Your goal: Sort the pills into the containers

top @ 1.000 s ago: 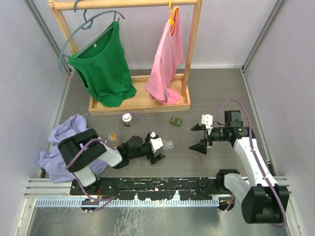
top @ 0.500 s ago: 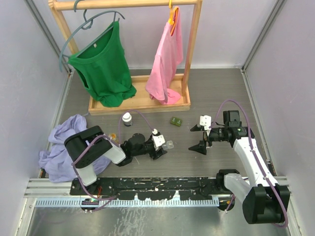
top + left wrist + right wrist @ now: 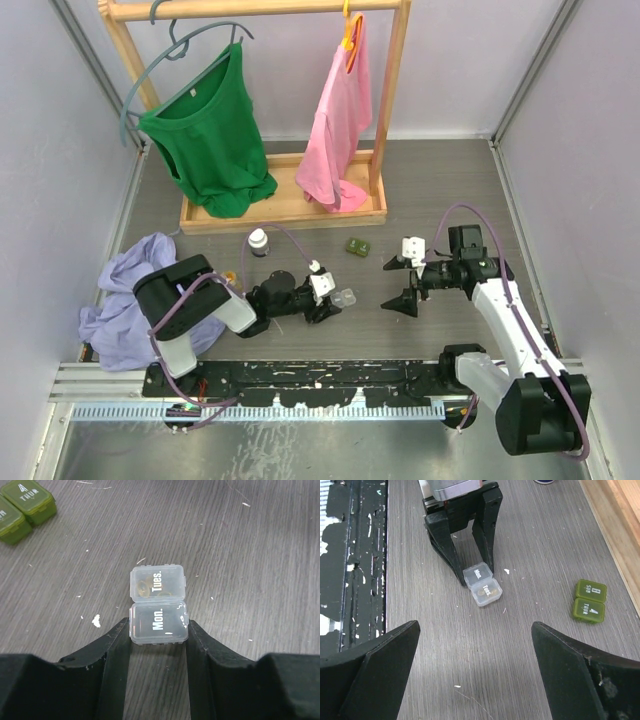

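Grey wood-grain table (image 3: 430,190) under us, and nearest the arm bases it's the left gripper (image 3: 159,626) doing the business: lying low on the surface, its two black fingers (image 3: 117,645) pressed against opposite sides of the clear pill box (image 3: 158,605), clamped on the "Mon." half only. The "Tues." half sticks out past the fingertips, with what looks like a yellowish pill (image 3: 143,588) under its closed lid. Just across from it the right gripper (image 3: 388,285) hovers off the table, jaws spread wide, nothing between them, facing the box. A little farther back sits the green pill box (image 3: 590,600), lids shut, well apart from both grippers, and a small white-capped bottle (image 3: 258,241) stands to its left. Beyond that, a wooden clothes rack (image 3: 385,120) with a green top (image 3: 205,130) and a pink one (image 3: 340,120). Now the danger: that box is tiny and slick and is held by one end, so a lift could let it pivot or squirt out from the pads. Squeeze too hard and a lid may pop, scattering whatever's inside across the table.
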Controlling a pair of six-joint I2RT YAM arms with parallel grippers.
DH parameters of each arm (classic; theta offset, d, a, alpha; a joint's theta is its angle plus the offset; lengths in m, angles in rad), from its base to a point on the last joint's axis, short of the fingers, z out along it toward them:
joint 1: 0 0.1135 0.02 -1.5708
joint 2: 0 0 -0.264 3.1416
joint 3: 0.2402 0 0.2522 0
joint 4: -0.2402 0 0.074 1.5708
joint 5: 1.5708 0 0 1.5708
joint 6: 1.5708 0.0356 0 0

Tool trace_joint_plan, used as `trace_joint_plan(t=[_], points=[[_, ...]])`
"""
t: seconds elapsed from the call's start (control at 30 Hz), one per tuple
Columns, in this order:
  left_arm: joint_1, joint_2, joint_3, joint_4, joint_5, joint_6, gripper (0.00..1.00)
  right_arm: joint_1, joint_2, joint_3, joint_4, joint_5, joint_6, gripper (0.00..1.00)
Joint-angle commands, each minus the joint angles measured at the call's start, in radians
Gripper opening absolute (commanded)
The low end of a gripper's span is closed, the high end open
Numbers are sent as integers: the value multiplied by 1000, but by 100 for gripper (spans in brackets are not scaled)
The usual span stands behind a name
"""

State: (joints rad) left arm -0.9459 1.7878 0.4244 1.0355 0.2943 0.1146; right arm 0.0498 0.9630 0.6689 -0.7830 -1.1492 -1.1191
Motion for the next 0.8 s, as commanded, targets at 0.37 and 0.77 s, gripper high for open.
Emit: trace_joint_plan(t=[0.37, 0.77], points=[[-44, -194, -64, 59, 18, -116, 10, 107, 41, 61, 8, -87, -41, 100], [-164, -352, -81, -80, -118, 12, 10, 160, 109, 48, 394, 0, 662, 100]])
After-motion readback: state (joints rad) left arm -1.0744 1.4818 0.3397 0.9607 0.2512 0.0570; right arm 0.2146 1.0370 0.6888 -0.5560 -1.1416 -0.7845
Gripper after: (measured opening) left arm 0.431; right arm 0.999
